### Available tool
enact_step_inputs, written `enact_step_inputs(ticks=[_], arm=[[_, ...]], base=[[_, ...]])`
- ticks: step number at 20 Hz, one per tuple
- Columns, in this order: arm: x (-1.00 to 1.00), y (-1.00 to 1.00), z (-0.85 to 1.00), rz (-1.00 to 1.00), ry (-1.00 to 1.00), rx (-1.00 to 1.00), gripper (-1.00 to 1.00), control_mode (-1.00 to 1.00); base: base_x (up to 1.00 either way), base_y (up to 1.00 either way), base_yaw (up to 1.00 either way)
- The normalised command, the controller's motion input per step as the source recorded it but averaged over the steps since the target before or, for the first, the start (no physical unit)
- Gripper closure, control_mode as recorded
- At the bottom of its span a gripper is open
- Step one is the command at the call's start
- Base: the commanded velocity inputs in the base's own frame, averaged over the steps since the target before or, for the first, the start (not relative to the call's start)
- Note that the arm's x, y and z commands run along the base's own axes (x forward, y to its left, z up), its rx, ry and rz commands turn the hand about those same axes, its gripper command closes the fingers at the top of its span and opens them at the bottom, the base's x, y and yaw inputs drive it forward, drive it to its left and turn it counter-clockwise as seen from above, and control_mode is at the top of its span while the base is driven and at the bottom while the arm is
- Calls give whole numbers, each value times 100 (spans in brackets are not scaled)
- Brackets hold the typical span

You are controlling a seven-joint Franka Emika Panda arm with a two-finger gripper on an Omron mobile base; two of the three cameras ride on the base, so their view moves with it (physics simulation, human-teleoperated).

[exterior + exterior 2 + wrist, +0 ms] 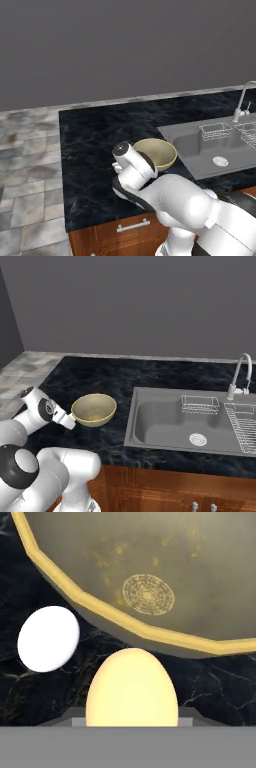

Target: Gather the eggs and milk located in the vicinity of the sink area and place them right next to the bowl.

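In the hand view, my gripper (131, 716) is shut on a pale yellow egg (132, 687), held low over the black counter just in front of the bowl's rim. A white egg (48, 638) lies on the counter close beside it, also next to the bowl (150, 572). The bowl is wide and tan-yellow with a speckled inside; it sits left of the sink (165, 426) in the right base view, bowl (94, 408), and in the left base view, bowl (159, 151). My arm's wrist (45, 408) reaches down at the bowl's left side. The milk is out of view.
The grey sink (215, 145) has a round drain (198, 439), a wire rack (200, 404) and a curved silver faucet (241, 375) at the back. Black marble counter (95, 135) runs to a left edge, with tiled floor (27, 170) beyond.
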Motion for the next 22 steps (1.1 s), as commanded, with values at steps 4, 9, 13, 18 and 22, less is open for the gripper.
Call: enact_step_inputs(ticks=[4, 9, 13, 18, 22], arm=[[3, -3, -24, 0, 7, 0, 100, -100], [2, -11, -25, 0, 0, -3, 100, -100], [4, -3, -13, 0, -4, -2, 100, -100], [6, 0, 0, 0, 0, 0, 100, -100], [16, 0, 0, 0, 0, 0, 100, -100]], base=[[0, 0, 0], [0, 0, 0], [0, 0, 0], [0, 0, 0], [0, 0, 0]])
